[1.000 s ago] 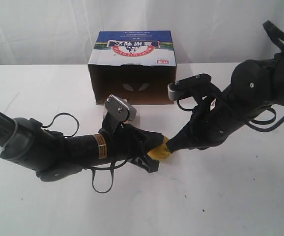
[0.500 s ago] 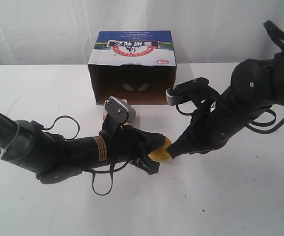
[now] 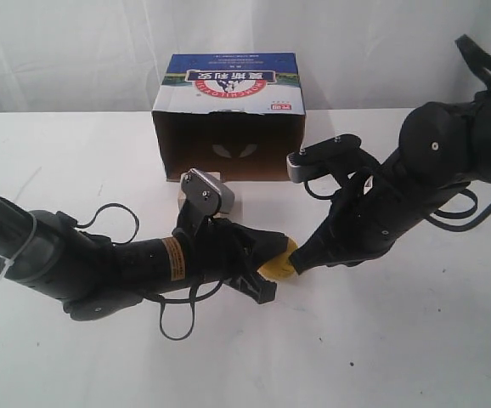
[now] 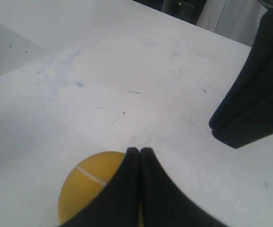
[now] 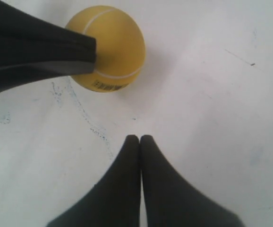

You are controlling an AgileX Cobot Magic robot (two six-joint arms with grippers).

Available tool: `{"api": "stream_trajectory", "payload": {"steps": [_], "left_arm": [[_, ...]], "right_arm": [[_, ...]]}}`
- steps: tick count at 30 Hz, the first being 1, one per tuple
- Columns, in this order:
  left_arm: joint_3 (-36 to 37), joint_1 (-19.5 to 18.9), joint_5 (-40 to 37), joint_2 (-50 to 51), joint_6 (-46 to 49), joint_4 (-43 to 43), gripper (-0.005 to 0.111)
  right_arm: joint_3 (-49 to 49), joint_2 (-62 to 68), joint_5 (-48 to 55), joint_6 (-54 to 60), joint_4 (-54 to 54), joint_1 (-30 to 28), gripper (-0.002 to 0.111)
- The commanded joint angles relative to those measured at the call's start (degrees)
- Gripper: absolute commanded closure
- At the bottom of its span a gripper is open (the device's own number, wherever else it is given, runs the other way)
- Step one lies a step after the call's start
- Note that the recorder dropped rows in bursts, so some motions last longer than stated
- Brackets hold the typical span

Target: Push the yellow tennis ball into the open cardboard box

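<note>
Mid-push, my left gripper [image 4: 140, 150] and right gripper [image 5: 140, 138], both pinched shut and empty, flank the yellow tennis ball [image 3: 278, 262] short of the open cardboard box [image 3: 228, 81]; next I'd nudge it toward the opening.

Yellow tennis ball [image 5: 110, 45], pale seam line. Brown cardboard box [image 3: 228, 144], dark interior, blue top, red-and-white logo. Black left gripper [image 4: 140, 151] and right gripper [image 5: 140, 139]. White table [image 3: 415, 340].

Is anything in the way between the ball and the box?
A small light block shows on the table between the ball and the box, toward the left. The shut left claw, touching the ball, partly crosses that path.
</note>
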State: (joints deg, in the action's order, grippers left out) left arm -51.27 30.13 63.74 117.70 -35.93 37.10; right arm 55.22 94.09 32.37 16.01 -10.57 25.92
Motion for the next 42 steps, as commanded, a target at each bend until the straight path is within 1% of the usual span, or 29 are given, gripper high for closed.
{"api": "stream_trajectory", "payload": {"steps": [1,7,9,13,18,23,28,31,34,36,38,42], "left_arm": [[1.12,-0.06,-2.40,0.97,-0.16,0.98,0.107],[1.12,-0.16,2.36,0.97,-0.16,1.48,0.107],[1.12,-0.16,2.86,0.72,-0.16,2.32,0.107],[1.23,-0.16,2.20,-1.05,-0.16,3.97,0.107],[1.23,-0.16,2.07,-2.75,-0.04,3.84,0.107],[1.23,-0.16,-0.74,-2.98,-0.04,3.97,0.107],[1.23,-0.53,-0.32,-3.87,-0.04,3.97,0.107],[2.53,-2.18,-0.33,-6.81,-0.04,4.24,0.107],[5.17,-5.02,-0.41,-11.55,-0.04,4.24,0.107],[7.53,-7.27,-0.73,-14.86,-0.04,4.16,0.107],[10.55,-9.73,-2.63,-18.45,-0.04,3.51,0.107],[16.54,-13.48,-7.08,-24.01,1.27,1.66,0.107]], "right_arm": [[0.07,-0.49,0.13,0.36,-0.38,-0.29,0.108],[0.07,-0.49,0.47,0.35,-0.53,-0.29,0.108],[0.07,-0.49,0.60,0.35,-0.53,-0.29,0.108],[0.07,-0.49,0.83,0.35,-1.32,-0.29,0.108],[0.07,-0.49,0.83,0.35,-1.57,-0.29,0.108],[0.07,-0.49,0.83,0.35,-1.83,-0.29,0.108],[0.07,-0.49,2.81,0.35,-4.30,-0.29,0.108],[-0.33,-0.63,7.38,0.35,-6.16,-0.12,0.108],[-2.72,-2.45,6.80,0.35,-9.93,1.22,0.108],[-4.87,-4.38,5.41,0.35,-14.36,3.07,0.108],[-6.88,-5.95,4.71,0.48,-18.18,5.55,0.108],[-10.23,-6.46,1.60,0.36,-20.97,10.48,0.108]]}}
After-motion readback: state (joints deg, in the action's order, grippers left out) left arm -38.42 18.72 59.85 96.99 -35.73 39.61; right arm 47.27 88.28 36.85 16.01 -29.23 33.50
